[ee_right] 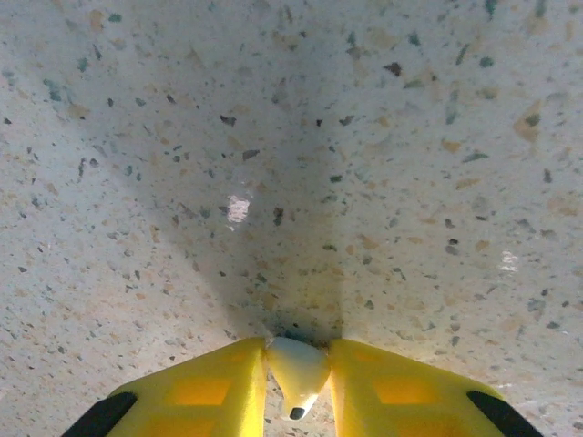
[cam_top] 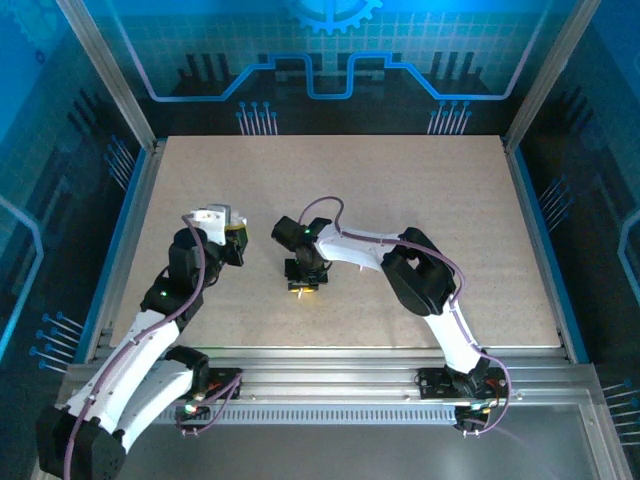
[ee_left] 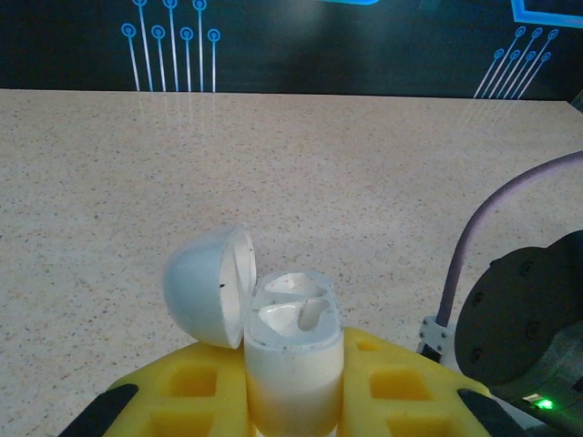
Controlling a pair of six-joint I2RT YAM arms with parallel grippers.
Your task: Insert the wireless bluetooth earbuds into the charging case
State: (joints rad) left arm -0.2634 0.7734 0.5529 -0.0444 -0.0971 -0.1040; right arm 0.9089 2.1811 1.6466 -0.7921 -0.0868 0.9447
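Speckled tabletop [cam_top: 420,200]: right gripper [ee_right: 297,390] pinches a white earbud [ee_right: 293,362] at the surface, left gripper [ee_left: 293,414] clamps the open charging case [ee_left: 293,350] upright, so the right arm should lift straight, grip firmly, and line the stem over a socket.

My left arm [cam_top: 135,352] and right arm [cam_top: 450,322] wear white shells over black joints, a pale purple cable [ee_left: 469,241] trailing each. My left hand [ee_left: 296,401] and right hand [ee_right: 298,387] have yellow fingers [ee_right: 200,393], square-pocketed, black at the outer base. Green lights [ee_left: 542,403] glow on black wrists.
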